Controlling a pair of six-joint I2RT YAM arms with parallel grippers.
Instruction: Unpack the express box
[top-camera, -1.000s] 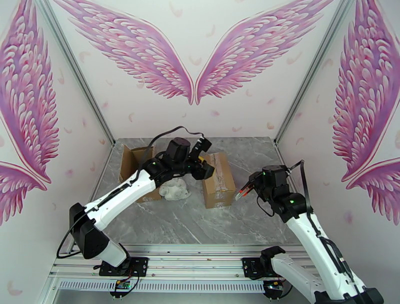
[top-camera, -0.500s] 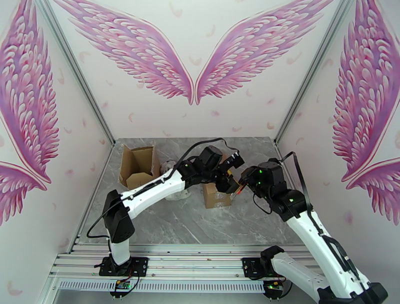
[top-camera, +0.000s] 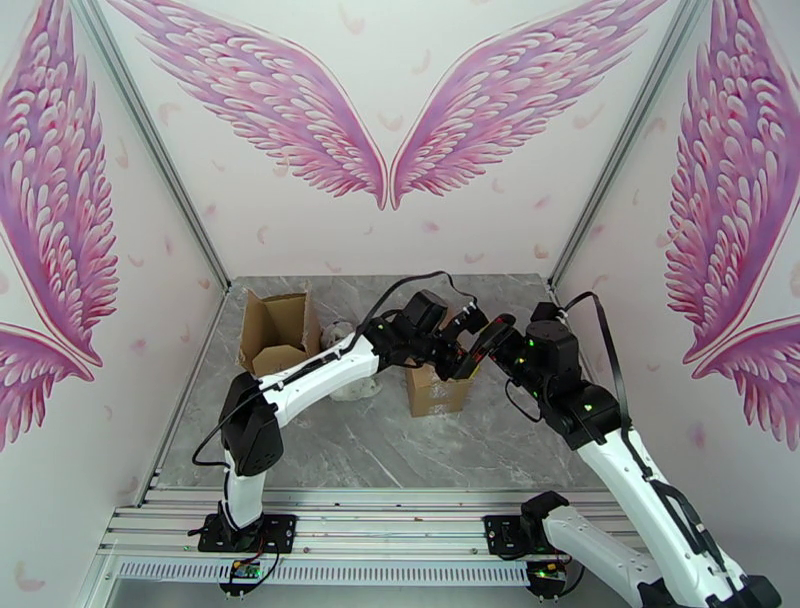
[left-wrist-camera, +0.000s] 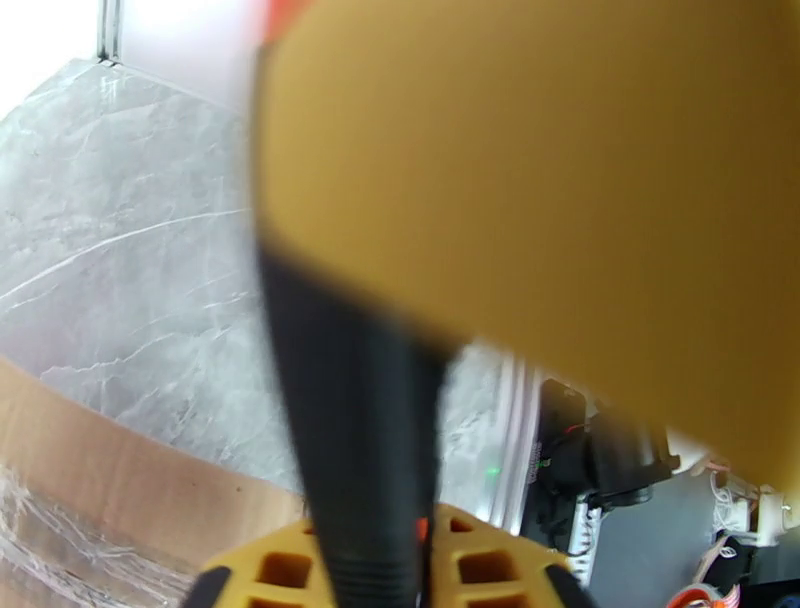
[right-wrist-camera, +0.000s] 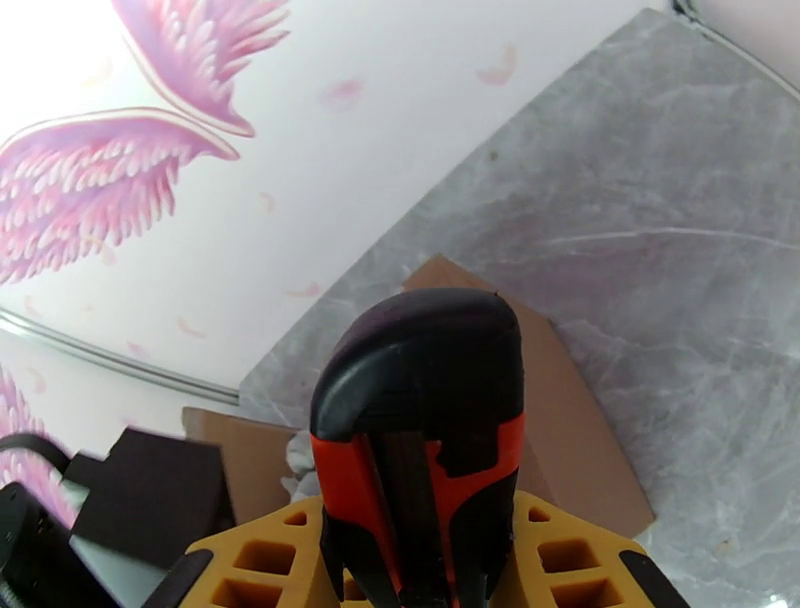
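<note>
Since a second ago, the left arm has swung away from the opened box and across to the sealed express box, and its pincer has closed up. The right arm has lifted and leaned in to meet it.

The express box sits on the grey marble counter, its tape uncut. The opened box stands well to its left. Just above the express box's right end, the left pincer and right pincer nearly touch.

The right pincer is clamped on a black-and-red utility knife, with the express box behind it. In the left wrist view, the left pincer appears closed on a dark, blurred bar, probably the knife's other end, with the express box's taped edge below it.

Judged from this, the knife is being passed over or its blade drawn out.

Risks: with two grips on one slim tool, any mismatch in pull could twist it free and drop it onto the express box. The arms are close enough to collide. Nothing steadies the express box, so a later cut could push it along the counter or go too deep.
</note>
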